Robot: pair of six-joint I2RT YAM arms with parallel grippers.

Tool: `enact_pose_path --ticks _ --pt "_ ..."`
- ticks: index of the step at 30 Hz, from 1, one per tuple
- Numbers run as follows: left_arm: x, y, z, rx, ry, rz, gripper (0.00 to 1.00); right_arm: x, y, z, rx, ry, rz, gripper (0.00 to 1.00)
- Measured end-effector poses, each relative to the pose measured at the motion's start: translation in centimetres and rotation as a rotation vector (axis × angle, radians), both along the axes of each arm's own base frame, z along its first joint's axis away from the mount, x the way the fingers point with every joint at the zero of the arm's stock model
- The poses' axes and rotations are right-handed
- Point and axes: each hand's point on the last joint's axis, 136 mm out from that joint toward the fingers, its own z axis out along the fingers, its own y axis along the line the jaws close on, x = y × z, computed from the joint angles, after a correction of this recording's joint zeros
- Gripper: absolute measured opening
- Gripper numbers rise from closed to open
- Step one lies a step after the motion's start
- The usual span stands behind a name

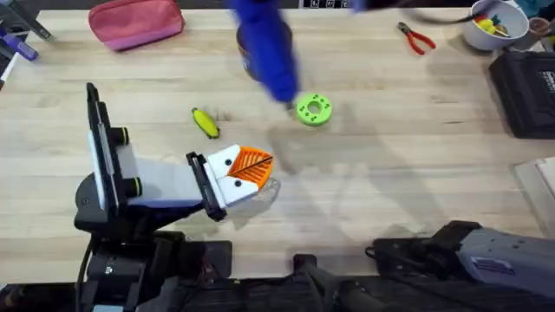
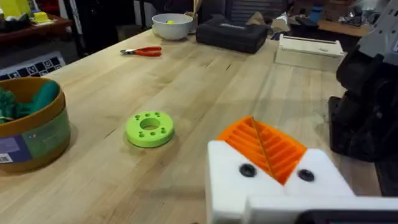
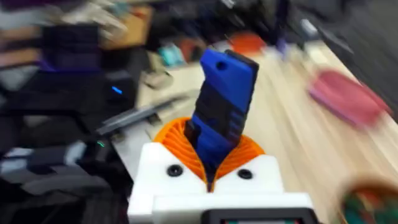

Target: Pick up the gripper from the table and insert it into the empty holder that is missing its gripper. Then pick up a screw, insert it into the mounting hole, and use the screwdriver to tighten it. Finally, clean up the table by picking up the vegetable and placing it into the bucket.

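Your right hand [image 3: 211, 174] is clenched on the screwdriver [image 3: 221, 106]; the right wrist view shows the blue body pinched upright between the orange pads. In the overhead view the screwdriver [image 1: 264, 43] is a blurred blue shape at upper centre, its lower end close beside the green ring [image 1: 314, 110]; that blur suggests the arm is in motion, though you cannot read from it which way.

Your left hand [image 1: 247, 169] lies at centre left of the overhead view, low over the tabletop [image 1: 390, 173], orange pads closed together and grasping nothing that you can see; both of its white bases carry their wedges.

The step in hand looks like the screwdriver stage, either driving or finishing; no screw is visible from here, so you must judge that at the tip. The vegetable [image 1: 205, 123] lies on the tabletop left of the ring, just above your left hand; the bucket [image 2: 28, 124] sits at the left edge of the left wrist view, already holding green pieces. Next, set the screwdriver down clear of the vegetable, then lift the vegetable into the bucket.
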Motion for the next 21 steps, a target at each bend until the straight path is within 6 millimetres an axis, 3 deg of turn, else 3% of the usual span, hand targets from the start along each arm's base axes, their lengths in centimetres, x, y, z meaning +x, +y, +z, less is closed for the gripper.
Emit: enact_pose_path --ticks 10,13,20,21 --pt "0.0 0.0 0.0 0.0 0.0 0.0 0.02 4.4 -9.8 -0.3 -0.312 -0.047 -0.414 0.007" --pt "0.0 0.0 0.0 0.0 0.0 0.0 0.02 5.5 -12.5 -2.7 -0.446 -0.028 -0.507 0.007" --pt "0.0 0.0 0.0 0.0 0.0 0.0 0.02 8.2 -16.0 -9.8 -0.818 -0.014 -0.518 0.007" --pt "0.0 0.0 0.0 0.0 0.0 0.0 0.02 9.2 -17.4 -12.7 -0.978 -0.019 -0.48 0.007"
